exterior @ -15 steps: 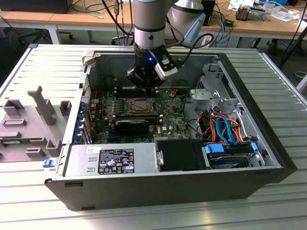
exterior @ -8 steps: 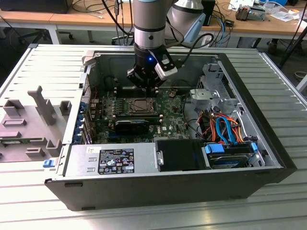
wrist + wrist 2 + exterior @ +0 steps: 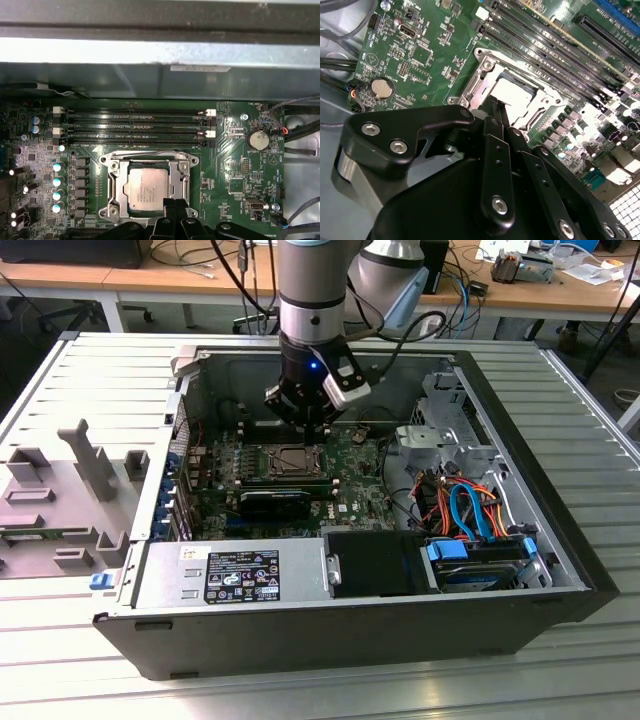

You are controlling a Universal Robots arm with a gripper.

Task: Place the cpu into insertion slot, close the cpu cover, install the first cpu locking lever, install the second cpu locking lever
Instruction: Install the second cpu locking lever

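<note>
The cpu (image 3: 149, 189), a silver-grey square chip, lies flat in the insertion slot (image 3: 106, 161) on the green board. The cpu cover (image 3: 116, 186) is down over it, its window framing the chip. In the second wrist view the cpu (image 3: 517, 94) glares bright inside the cover (image 3: 479, 93). A thin wire lever (image 3: 150, 152) runs along one side of the slot. My gripper (image 3: 173, 204) is shut, its black fingertips (image 3: 493, 106) together just over the slot's edge, with nothing visible between them. In the exterior view the gripper (image 3: 306, 426) hangs right above the slot (image 3: 285, 460).
Long memory slots (image 3: 135, 125) run beside the socket. A coin battery (image 3: 256, 139) and cables lie toward the case wall. In the exterior view a black expansion card (image 3: 270, 502), a power supply (image 3: 225, 572) and a drive bay with orange and blue cables (image 3: 465, 510) fill the case.
</note>
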